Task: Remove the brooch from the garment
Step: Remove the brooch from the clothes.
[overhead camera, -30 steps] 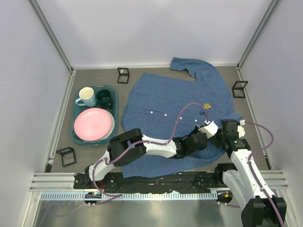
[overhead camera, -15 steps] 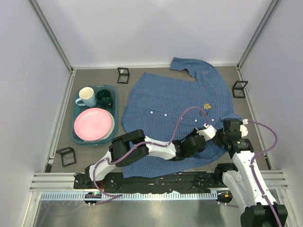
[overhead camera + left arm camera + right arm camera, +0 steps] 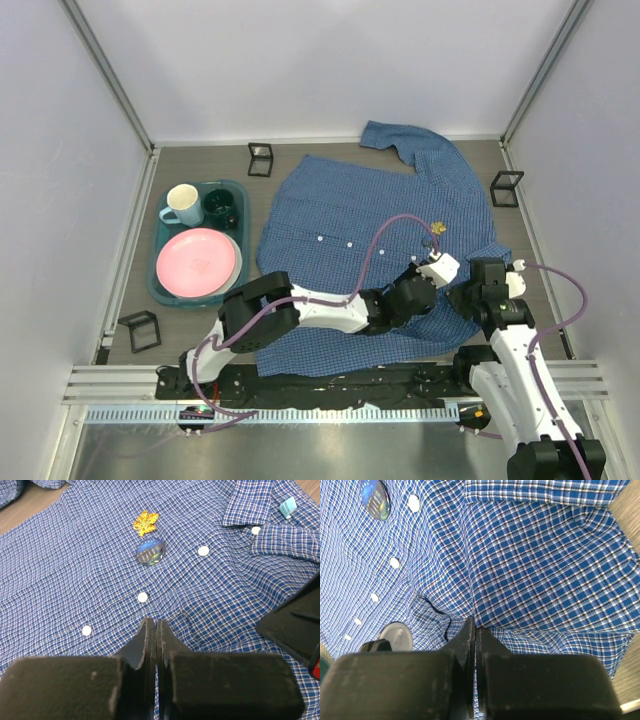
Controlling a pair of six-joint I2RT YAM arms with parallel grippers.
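- The shirt (image 3: 340, 205) hem toward the near edge of the worktop (image 3: 200, 165) shows below the left arm (image 3: 330, 308) in the top view.
- In that view the brooch (image 3: 437, 227) is a yellow speck, its shape too small to tell.
- Whether the closed left gripper (image 3: 151, 622) or right gripper (image 3: 472, 620) pinches cloth cannot be told.
- The right wrist view's top edge cuts off the glass bead (image 3: 377, 497).
- The left wrist view's right edge cuts off a black part (image 3: 292, 625).
- A pale round part (image 3: 396, 632) is half hidden behind the right gripper's body.

The brooch (image 3: 146, 522) sits on the garment (image 3: 330, 200), with the tray (image 3: 152, 268) to its left.
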